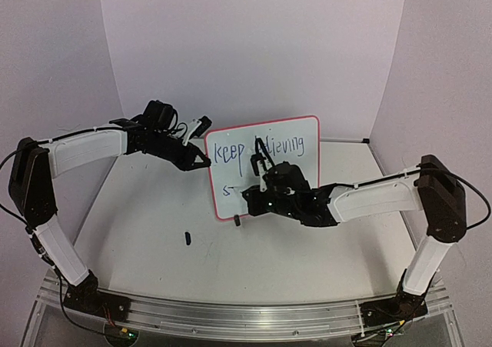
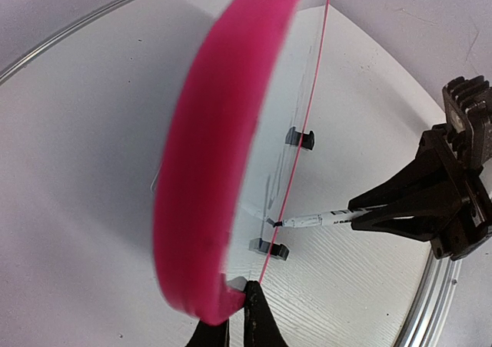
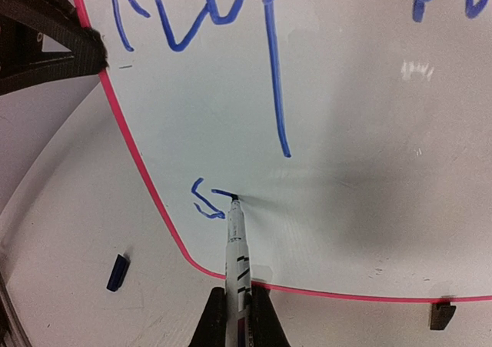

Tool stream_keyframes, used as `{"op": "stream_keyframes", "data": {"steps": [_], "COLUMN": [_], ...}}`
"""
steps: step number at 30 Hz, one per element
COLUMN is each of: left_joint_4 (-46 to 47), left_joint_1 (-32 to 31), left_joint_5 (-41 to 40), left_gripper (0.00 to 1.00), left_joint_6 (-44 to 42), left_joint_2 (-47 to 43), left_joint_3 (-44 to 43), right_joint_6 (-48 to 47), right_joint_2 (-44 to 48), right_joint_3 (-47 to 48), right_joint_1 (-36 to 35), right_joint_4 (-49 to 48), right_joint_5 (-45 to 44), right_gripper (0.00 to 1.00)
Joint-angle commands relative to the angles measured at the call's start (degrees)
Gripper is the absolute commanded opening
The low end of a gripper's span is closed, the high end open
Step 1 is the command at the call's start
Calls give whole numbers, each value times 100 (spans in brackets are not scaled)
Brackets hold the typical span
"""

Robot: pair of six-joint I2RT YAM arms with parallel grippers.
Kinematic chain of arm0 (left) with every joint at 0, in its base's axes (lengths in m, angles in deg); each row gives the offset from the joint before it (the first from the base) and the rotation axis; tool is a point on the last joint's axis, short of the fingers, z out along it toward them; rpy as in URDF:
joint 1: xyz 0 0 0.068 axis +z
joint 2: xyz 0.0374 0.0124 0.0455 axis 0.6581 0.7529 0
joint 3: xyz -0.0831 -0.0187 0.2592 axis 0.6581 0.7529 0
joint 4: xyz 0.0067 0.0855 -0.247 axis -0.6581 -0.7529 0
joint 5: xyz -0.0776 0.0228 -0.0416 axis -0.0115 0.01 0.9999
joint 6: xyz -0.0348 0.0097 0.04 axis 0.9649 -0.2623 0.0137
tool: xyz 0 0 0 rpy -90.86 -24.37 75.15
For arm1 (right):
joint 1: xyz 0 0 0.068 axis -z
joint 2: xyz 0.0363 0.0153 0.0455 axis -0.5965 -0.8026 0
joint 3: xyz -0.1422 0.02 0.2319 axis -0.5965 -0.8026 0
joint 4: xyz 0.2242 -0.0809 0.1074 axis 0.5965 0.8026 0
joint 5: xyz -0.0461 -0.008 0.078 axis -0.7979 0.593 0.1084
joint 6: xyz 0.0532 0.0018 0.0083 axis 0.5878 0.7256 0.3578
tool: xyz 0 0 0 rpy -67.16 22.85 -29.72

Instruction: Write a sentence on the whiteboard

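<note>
At seven o'clock on the whiteboard (image 1: pixel 304 166) my right hand (image 3: pixel 235 320) pinches the marker (image 3: pixel 234 239), my left hand (image 2: pixel 237 316) pinches its edge; pushing harder could swivel it, skewing the sentence (image 1: pixel 229 152).

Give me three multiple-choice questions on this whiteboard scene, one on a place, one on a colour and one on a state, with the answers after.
1. Where on the whiteboard does the marker touch?
A) the top right corner
B) the lower left, under "keep"
C) nowhere, it lies on the table

2. What colour is the sentence?
A) blue
B) black
C) green

3. What is the right gripper doing?
A) open and empty
B) shut on a clip foot
C) shut on the marker

Answers: 1 B, the tip rests on the stroke beside the "s"; 2 A, every letter is blue; 3 C, the barrel sits clamped between its jaws.
</note>
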Motion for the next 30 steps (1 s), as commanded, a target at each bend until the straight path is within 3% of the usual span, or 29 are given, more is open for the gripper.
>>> {"op": "stream_keyframes", "data": {"steps": [1, 13, 30], "left_joint_4": [-787, -784, -795], "left_joint_1": [-129, -129, -129], "left_joint_5": [-384, -386, -382], "left_gripper": [0, 0, 0], "left_joint_6": [-247, -242, -249], "left_joint_2": [242, 243, 263], "left_joint_3": [101, 101, 101], "right_joint_6": [101, -214, -308], "right_joint_2": [357, 685, 168], "right_joint_3": [-186, -304, 128], "right_joint_1": [47, 46, 99], "right_joint_4": [-10, -366, -344], "right_joint_5": [-557, 218, 15], "right_gripper": [0, 0, 0]}}
